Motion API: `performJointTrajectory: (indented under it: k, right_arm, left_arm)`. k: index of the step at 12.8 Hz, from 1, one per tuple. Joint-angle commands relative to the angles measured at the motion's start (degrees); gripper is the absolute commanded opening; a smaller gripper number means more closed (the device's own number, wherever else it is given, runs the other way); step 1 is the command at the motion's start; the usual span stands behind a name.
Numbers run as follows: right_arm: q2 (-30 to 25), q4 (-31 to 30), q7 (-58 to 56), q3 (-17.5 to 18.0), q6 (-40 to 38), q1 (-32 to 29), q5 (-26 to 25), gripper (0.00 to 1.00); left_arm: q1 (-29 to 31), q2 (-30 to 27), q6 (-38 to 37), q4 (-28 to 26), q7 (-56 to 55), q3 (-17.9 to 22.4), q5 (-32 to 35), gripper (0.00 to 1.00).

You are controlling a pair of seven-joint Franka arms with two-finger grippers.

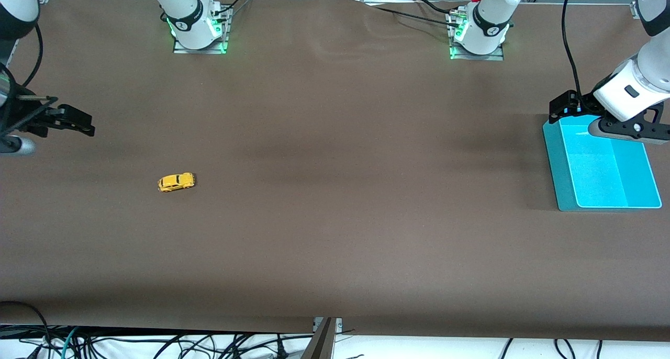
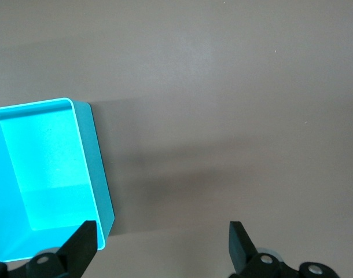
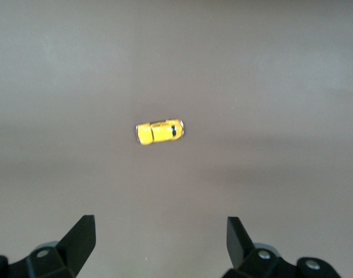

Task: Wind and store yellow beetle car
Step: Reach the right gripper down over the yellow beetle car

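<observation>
The yellow beetle car (image 1: 176, 181) stands on its wheels on the brown table toward the right arm's end, untouched. It also shows in the right wrist view (image 3: 159, 132), well clear of the fingers. My right gripper (image 1: 78, 122) is open and empty, up over bare table at that end; in its own view (image 3: 161, 226) the jaws stand wide apart. My left gripper (image 1: 560, 110) is open and empty, over the edge of the turquoise bin (image 1: 552, 160) at the left arm's end. In the left wrist view (image 2: 162, 231) one finger overlaps the bin's corner (image 2: 98, 168).
The turquoise bin holds nothing that I can see. The two arm bases (image 1: 199, 24) (image 1: 479, 32) stand along the table edge farthest from the front camera. Cables hang below the nearest edge (image 1: 157, 343).
</observation>
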Motion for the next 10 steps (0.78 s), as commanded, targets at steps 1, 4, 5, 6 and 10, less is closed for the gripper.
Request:
performJointTrajectory:
  k: [1, 4, 5, 6, 10]
  right_arm:
    - [0.8, -0.1, 0.2, 0.6, -3.0, 0.5, -0.7, 1.0]
    - [3.8, -0.1, -4.1, 0.7, -2.4, 0.6, -0.3, 1.0]
    - [5.3, -0.1, -11.3, 0.7, -2.1, 0.7, -0.4, 1.0]
    - [6.7, -0.1, -18.2, 0.7, -1.0, 0.8, -0.3, 1.0]
    - [11.4, -0.2, -34.6, 0.6, 2.7, 0.7, -0.4, 1.0]
  left_arm:
    - [0.2, -1.2, 0.2, -1.2, 0.4, -0.1, 0.6, 1.0]
    - [0.2, -1.2, 0.3, -1.2, 0.4, -0.1, 0.6, 1.0]
    - [0.2, -1.1, 0.2, -1.2, 0.4, -0.1, 0.6, 1.0]
    - [0.2, -1.1, 0.3, -1.2, 0.4, -0.1, 0.6, 1.0]
    - [0.2, -1.0, 0.3, -1.3, 0.5, -0.1, 0.6, 1.0]
